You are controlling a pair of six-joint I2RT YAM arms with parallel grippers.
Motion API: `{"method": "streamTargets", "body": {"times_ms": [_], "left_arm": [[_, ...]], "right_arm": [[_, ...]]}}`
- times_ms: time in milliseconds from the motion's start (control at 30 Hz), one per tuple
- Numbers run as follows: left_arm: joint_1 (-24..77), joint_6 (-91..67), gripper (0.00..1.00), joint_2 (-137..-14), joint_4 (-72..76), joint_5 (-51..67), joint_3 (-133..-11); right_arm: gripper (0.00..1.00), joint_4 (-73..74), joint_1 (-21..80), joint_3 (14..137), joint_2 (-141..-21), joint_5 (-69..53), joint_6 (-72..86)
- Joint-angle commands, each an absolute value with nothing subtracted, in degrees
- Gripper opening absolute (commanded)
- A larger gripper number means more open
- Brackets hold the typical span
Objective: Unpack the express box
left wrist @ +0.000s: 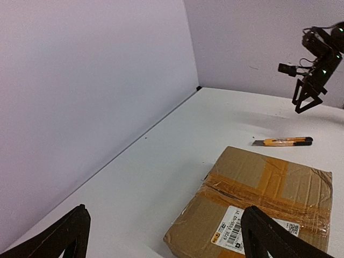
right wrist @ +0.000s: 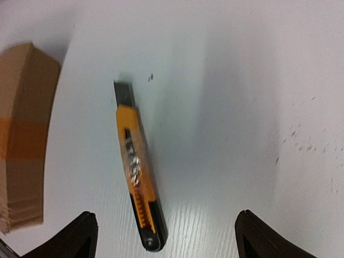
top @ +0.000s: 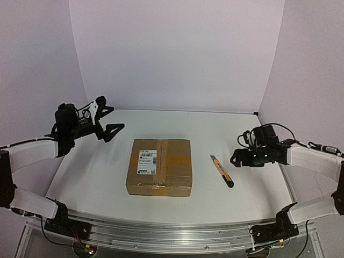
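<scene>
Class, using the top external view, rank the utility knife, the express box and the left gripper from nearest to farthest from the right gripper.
1. utility knife: lies just beside the right gripper, on that gripper's left.
2. express box: in the middle of the view, past the knife.
3. left gripper: far over on the left side, beyond the box.

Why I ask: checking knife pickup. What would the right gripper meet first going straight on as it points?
Probably the utility knife, framed by the open right gripper; else the table beside it. Depth unclear.
</scene>
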State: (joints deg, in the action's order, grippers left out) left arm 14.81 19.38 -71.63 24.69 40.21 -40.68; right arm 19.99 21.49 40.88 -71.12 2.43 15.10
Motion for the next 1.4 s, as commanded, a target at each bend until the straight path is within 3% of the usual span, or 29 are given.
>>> {"method": "streamTargets", "body": {"times_ms": [0,200,433,667,867,1133,1233,1367], "left_arm": [[18.56,42.15,1.00,-75.67,6.02,49.99,-50.22],[20.87,54.79,1.00,-76.97,-2.28,52.94,-53.89],[21.56,57.72,1.00,-77.18,-6.12,54.52,-56.30],[21.81,58.23,0.99,-77.12,-7.68,54.69,-56.88],[22.12,29.03,0.95,-77.16,-1.67,55.29,-58.29],[25.75,-21.24,0.67,-80.08,8.17,45.59,-61.61],[28.59,-28.68,0.68,-82.18,11.04,41.32,-64.72],[32.75,-33.24,0.79,-83.88,16.48,38.10,-66.93]], "right_arm": [[0.91,37.62,29.67,47.64,-79.21,9.94,11.89],[0.85,38.00,34.70,49.09,-86.53,12.78,11.72],[0.69,31.38,34.72,48.49,-92.27,11.33,10.10],[0.33,29.16,34.71,50.23,-95.02,9.20,7.33],[0.00,29.40,34.73,52.13,-93.02,9.73,6.58],[0.00,26.24,43.03,66.55,-85.05,19.51,8.25],[0.00,21.47,48.30,71.28,-86.21,22.80,7.69],[0.00,19.90,53.37,80.10,-90.71,26.34,7.32]]}}
